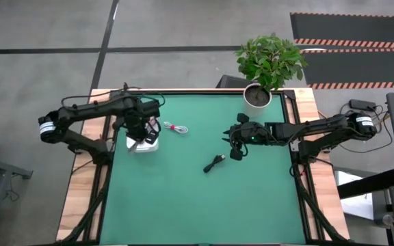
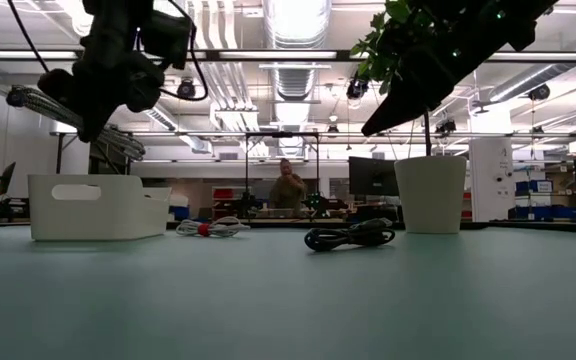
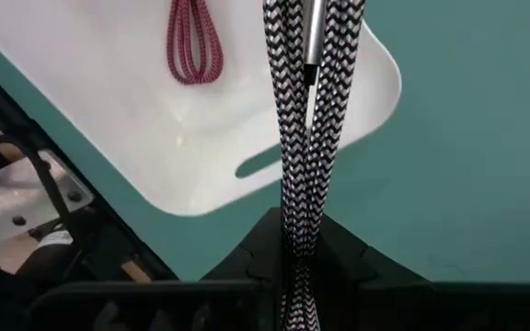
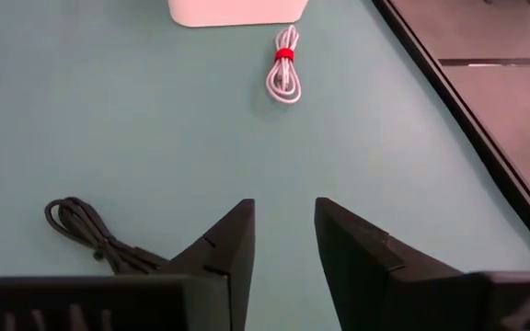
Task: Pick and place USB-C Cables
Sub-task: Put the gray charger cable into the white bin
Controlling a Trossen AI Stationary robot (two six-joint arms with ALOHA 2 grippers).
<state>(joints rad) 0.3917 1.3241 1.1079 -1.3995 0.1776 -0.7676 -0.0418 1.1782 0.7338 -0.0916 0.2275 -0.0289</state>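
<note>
My left gripper (image 3: 299, 248) hangs above the white tray (image 3: 136, 138) at the table's left and is shut on the grey braided cable bundle (image 3: 302, 138). The red cable bundle (image 3: 194, 41) lies flat inside the tray. The white bundle with a red tie (image 1: 176, 128) lies on the mat just right of the tray. The black bundle (image 1: 215, 162) rests on the mat near the table's middle. My right gripper (image 4: 283, 221) is open and raised above the mat, close to the black bundle (image 4: 90, 230) and touching nothing. My left gripper pinches the grey cable bundle between its two fingers, which close on its several side-by-side strands (image 3: 299, 216). The fingers point across the bundle. It reaches out from the fingertips over the tray's rim, lifted clear, with a silver plug (image 3: 313, 37) showing among the strands.
A potted plant (image 1: 265, 68) in a white pot (image 2: 431, 193) stands at the far right corner of the green mat (image 1: 204, 205). The table's dark raised border (image 4: 467, 119) runs beside the right arm. A person (image 2: 286, 188) sits far back in the room.
</note>
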